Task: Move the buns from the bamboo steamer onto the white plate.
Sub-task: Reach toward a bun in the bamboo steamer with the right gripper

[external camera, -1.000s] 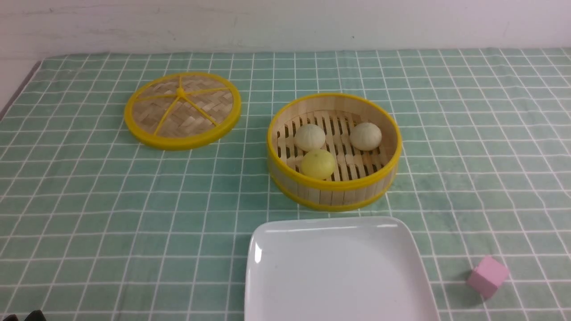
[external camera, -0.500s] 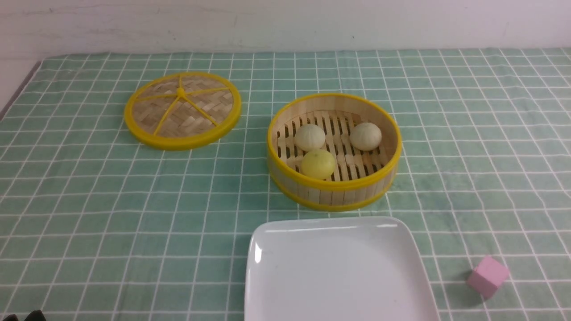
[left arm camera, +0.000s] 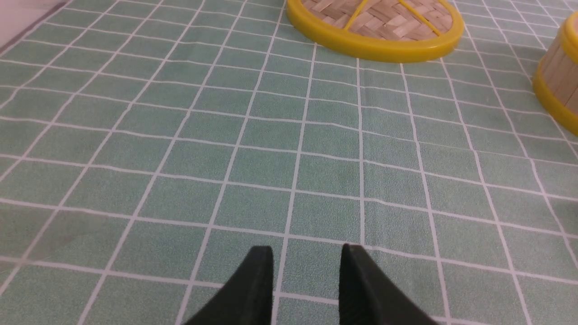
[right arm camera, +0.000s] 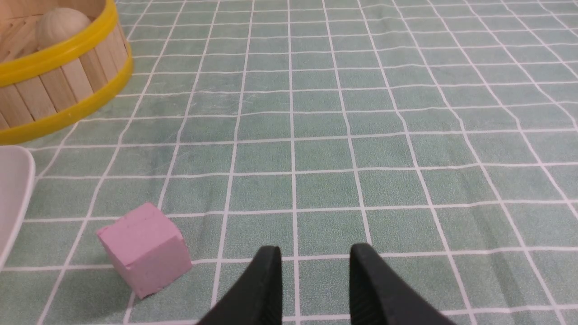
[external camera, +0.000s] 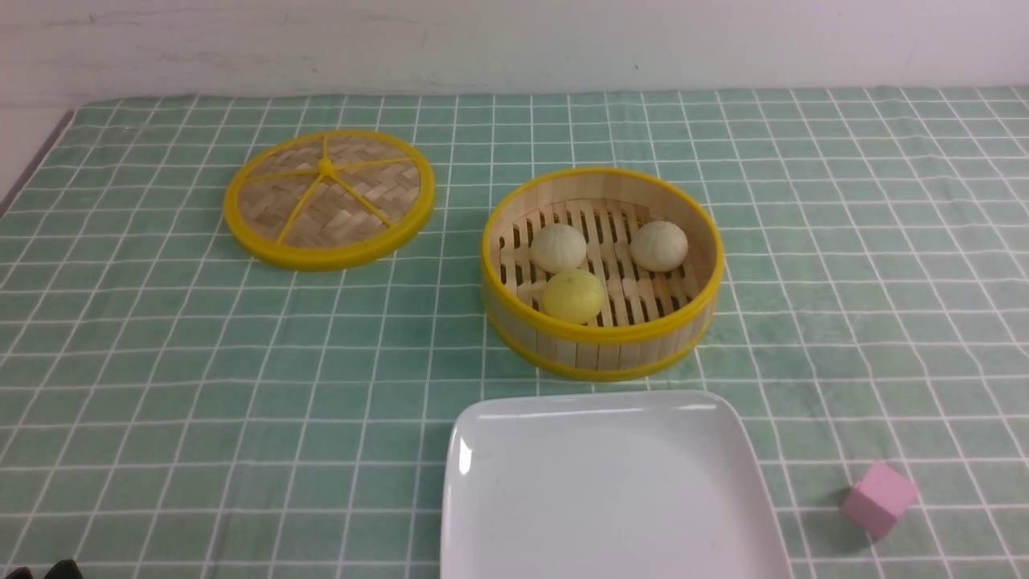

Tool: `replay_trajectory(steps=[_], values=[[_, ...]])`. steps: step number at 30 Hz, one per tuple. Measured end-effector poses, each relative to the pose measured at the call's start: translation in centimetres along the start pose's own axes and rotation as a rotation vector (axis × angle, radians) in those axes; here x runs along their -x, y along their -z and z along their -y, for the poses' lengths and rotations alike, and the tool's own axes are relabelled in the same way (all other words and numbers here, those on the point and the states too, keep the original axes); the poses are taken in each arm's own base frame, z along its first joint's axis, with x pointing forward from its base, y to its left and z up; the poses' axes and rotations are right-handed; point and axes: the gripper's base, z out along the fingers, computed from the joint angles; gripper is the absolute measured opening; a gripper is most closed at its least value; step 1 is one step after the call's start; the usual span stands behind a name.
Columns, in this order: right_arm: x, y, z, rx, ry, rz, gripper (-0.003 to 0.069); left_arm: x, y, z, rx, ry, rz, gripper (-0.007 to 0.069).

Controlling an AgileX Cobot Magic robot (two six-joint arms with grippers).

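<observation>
The bamboo steamer (external camera: 601,350) stands mid-table with three buns on its slatted floor: two pale cream ones (external camera: 558,247) (external camera: 659,245) and a yellow one (external camera: 573,295). Just in front of it lies the white plate (external camera: 611,490), with nothing on it. In the left wrist view my left gripper (left arm camera: 307,253) hovers open over bare cloth, the steamer's wall (left arm camera: 560,85) far off to one side. My right gripper (right arm camera: 315,253) is open too, with nothing between its fingers; a cream bun (right arm camera: 61,25) shows inside the steamer (right arm camera: 54,90) well away from it.
The flat woven lid (external camera: 330,197) lies on the cloth left of the steamer. A pink cube (external camera: 879,497) sits right of the plate, close beside my right gripper in its wrist view (right arm camera: 143,248). A green checked cloth (external camera: 161,386) covers the table.
</observation>
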Motion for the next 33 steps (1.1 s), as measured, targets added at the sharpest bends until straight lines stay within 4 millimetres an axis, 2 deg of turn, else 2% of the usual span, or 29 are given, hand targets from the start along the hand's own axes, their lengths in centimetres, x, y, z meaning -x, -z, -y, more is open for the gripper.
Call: replay_trajectory(steps=[9, 12, 13, 14, 17, 21, 26, 30, 33], values=[[0.0, 0.0, 0.0, -0.001, 0.002, 0.001, 0.0239, 0.0, 0.0, 0.0, -0.003, 0.016, 0.0, 0.024], [0.1, 0.0, -0.3, 0.03, -0.135, 0.009, 0.0239, 0.0, 0.0, 0.5, -0.057, 0.26, -0.006, 0.024], [0.1, 0.0, -0.3, 0.03, -0.145, 0.009, 0.0239, 0.0, 0.0, 0.5, -0.057, 0.27, -0.005, 0.024], [0.1, 0.0, -0.6, 0.071, -0.32, 0.004, 0.0239, 0.0, 0.0, 0.9, -0.103, 0.477, -0.019, 0.024], [0.1, 0.0, -1.2, 0.14, -0.639, -0.02, 0.0239, 0.2, 0.1, 1.7, -0.182, 0.867, -0.059, 0.024], [0.1, 0.1, -1.7, 0.188, -0.847, -0.043, 0.0239, 0.4, 0.2, 2.1, -0.235, 1.111, -0.087, 0.024], [0.1, 0.1, -1.8, 0.201, -0.9, -0.051, 0.0239, 0.6, 0.2, 2.1, -0.247, 1.156, -0.069, 0.0239], [0.5, 0.2, -1.8, 0.207, -0.879, -0.041, 0.0204, 1.0, 0.4, 2.2, -0.257, 1.097, -0.058, 0.02], [3.1, 1.4, -2.0, 0.245, -0.767, 0.046, 0.0111, 3.5, 1.7, 2.7, -0.308, 0.942, -0.004, 0.011]])
